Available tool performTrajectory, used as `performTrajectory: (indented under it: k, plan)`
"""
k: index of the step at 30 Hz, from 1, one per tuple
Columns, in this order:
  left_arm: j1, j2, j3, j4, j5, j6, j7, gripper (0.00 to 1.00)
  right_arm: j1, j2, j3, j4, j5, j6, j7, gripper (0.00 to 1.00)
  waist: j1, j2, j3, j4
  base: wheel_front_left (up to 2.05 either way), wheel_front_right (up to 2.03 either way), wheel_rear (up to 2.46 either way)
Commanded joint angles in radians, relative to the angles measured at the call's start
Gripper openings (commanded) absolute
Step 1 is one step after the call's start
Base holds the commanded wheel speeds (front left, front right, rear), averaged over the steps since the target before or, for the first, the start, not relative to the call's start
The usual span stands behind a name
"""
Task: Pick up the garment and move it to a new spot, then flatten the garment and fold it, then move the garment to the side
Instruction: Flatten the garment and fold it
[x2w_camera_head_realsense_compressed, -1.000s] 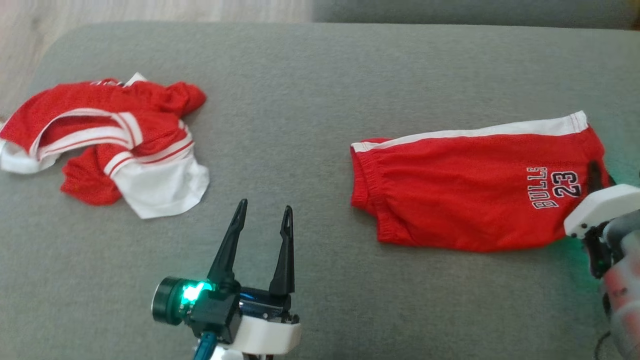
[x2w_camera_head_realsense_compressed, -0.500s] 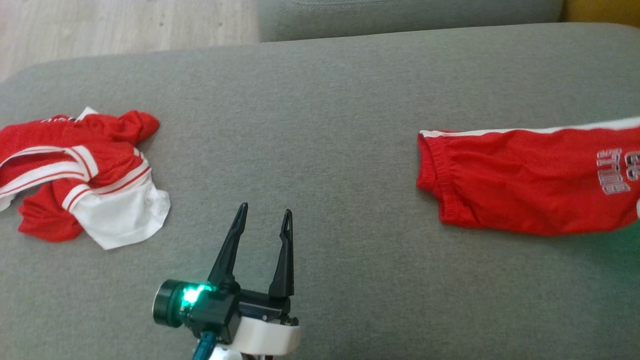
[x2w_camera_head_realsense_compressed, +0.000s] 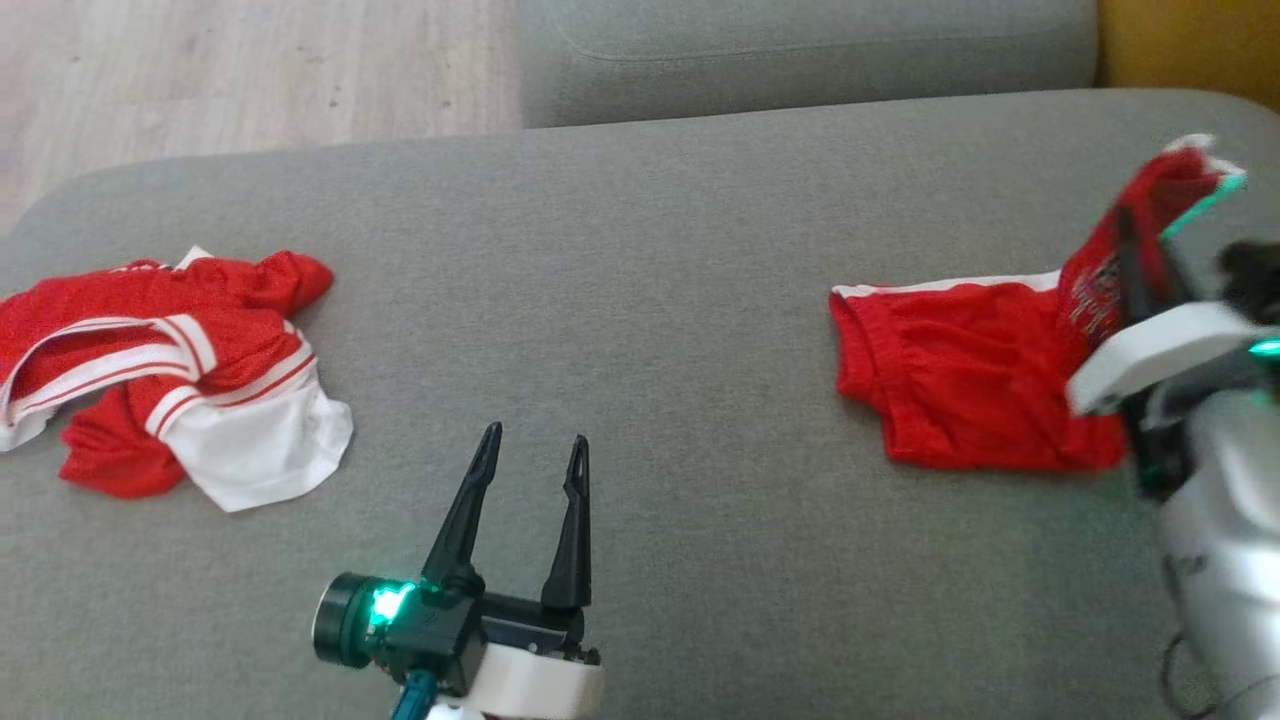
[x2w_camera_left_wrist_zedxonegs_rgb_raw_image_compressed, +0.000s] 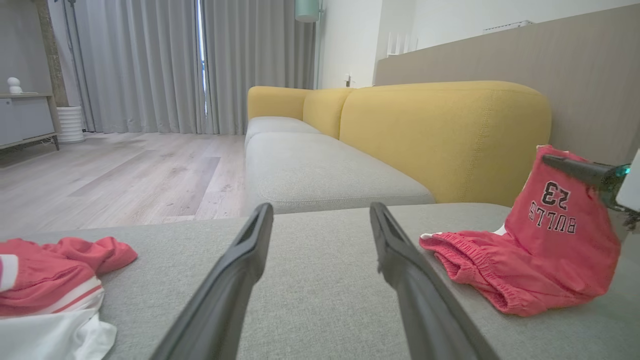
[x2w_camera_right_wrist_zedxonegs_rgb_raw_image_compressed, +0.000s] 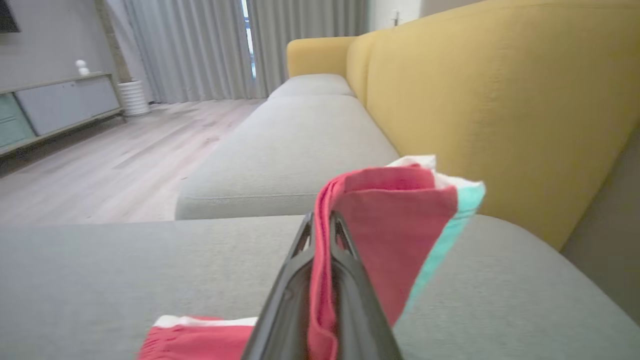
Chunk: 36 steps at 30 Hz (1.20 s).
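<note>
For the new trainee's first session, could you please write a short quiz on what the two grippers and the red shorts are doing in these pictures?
1. True or false: the right gripper is shut on the red shorts.
2. The left gripper is: A) open, holding nothing, over the grey cushion; B) shut, holding nothing; C) shut on the shorts' waistband.
3. Which end of the shorts is raised off the cushion?
Key: 1 true. 2 A. 3 The end with the printed number; the waistband end lies on the cushion.
</note>
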Motion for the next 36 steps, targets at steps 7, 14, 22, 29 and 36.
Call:
performTrajectory:
  k: [7,14,22,29,36]
  plan:
    - [0.000,-0.006,0.031,-0.024,-0.010,-0.001,-0.006,1.00,0.085,0.126,0.092,-0.143,-0.008,0.007,0.026,0.00,0.0001,-0.0001,0.001,0.043,0.00,0.00,0.00]
    - [-0.001,-0.006,0.023,-0.017,-0.018,-0.003,-0.006,1.00,0.132,0.194,0.135,-0.159,-0.013,0.007,0.025,1.00,0.0001,-0.0001,0.000,0.055,0.00,0.00,0.00]
    - [0.034,-0.006,0.039,-0.017,-0.029,0.006,-0.006,1.00,0.271,0.172,0.157,-0.291,-0.027,0.007,-0.029,1.00,0.0001,-0.0001,-0.054,0.044,0.00,0.00,0.00]
    - [0.099,-0.006,0.095,-0.057,-0.005,0.040,-0.006,1.00,0.517,0.140,0.085,-0.591,-0.049,0.007,-0.038,1.00,0.0001,-0.0001,-0.114,0.010,0.00,0.00,0.00]
    - [0.176,-0.006,0.128,-0.079,0.065,0.046,-0.006,1.00,0.699,0.150,0.008,-0.712,-0.036,0.007,-0.038,1.00,0.0001,-0.0001,-0.162,-0.009,0.00,0.00,0.00]
